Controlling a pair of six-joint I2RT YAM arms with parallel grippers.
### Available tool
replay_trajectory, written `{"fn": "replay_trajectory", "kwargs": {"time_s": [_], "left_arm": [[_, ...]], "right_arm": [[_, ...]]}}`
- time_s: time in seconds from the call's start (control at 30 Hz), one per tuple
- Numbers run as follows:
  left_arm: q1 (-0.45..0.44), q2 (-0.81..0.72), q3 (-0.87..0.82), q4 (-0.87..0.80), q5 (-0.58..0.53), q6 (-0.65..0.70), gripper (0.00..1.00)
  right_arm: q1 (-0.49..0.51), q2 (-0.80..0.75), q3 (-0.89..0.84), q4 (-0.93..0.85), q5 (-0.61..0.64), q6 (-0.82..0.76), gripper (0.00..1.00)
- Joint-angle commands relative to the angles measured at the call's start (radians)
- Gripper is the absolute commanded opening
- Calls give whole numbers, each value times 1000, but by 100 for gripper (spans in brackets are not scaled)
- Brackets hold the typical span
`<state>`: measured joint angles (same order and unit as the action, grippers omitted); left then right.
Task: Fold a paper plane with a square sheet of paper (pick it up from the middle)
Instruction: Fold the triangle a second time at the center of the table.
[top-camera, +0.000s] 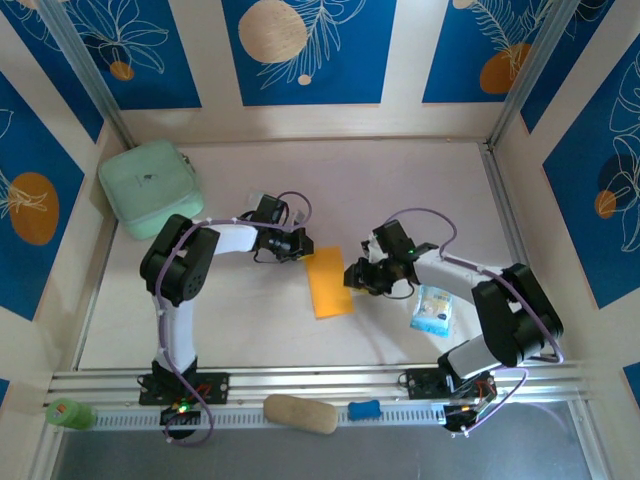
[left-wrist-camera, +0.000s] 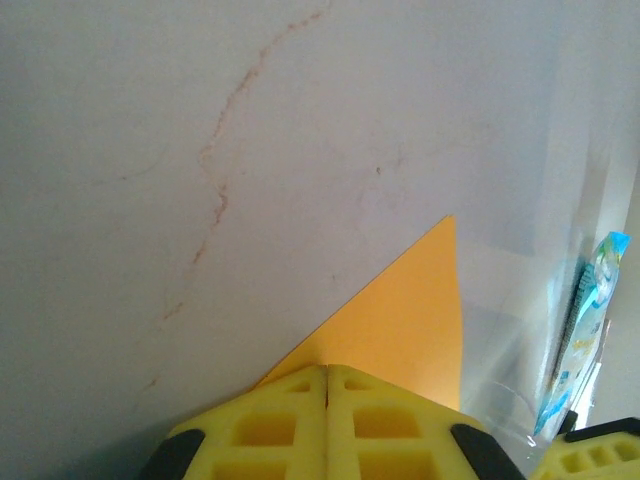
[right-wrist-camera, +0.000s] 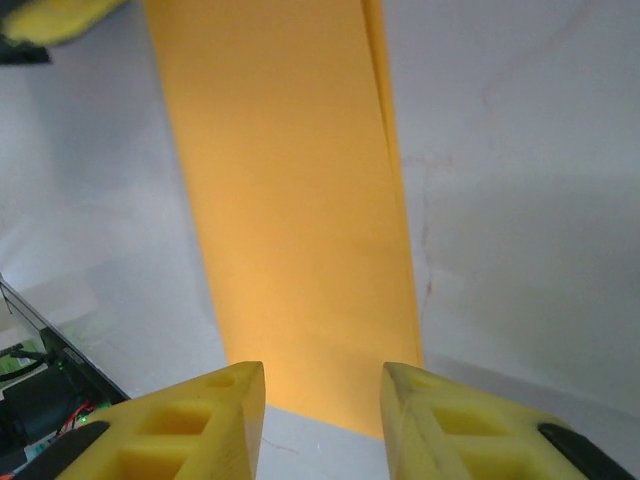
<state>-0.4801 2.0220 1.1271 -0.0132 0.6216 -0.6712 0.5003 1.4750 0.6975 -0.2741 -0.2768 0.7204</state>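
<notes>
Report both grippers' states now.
Left gripper: shut, tips at the sheet of paper; whether it grips cannot be told.
Right gripper: open, above the paper's edge.

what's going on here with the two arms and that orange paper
Two robot arms are folding a thin orange-yellow sheet of paper that lies on the white table. It is creased into a narrower strip, not yet a plane. The left gripper is shut at one corner of the sheet; whether it pinches or only presses there is unclear. The right gripper is open at the sheet's opposite edge, gripping nothing.
</notes>
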Motion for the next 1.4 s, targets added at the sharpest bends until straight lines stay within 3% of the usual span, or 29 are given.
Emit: {"fn": "replay_trajectory", "kwargs": {"time_s": [0.0,0.43,0.93,1.37], "left_arm": [[3,28,-45,-56,-16,18,5],[3,22,-65,-48,-14,17,5],[3,24,-59,-51,-14,14,4],[3,21,-65,-47,-11,8,4]], "right_arm": [[46,-1,-23,3,-6,74,40],[87,-30,-70,-50,82,140,44],[103,-1,-112,93,-32,208,40],[104,-62,-69,92,-1,211,40]]}}
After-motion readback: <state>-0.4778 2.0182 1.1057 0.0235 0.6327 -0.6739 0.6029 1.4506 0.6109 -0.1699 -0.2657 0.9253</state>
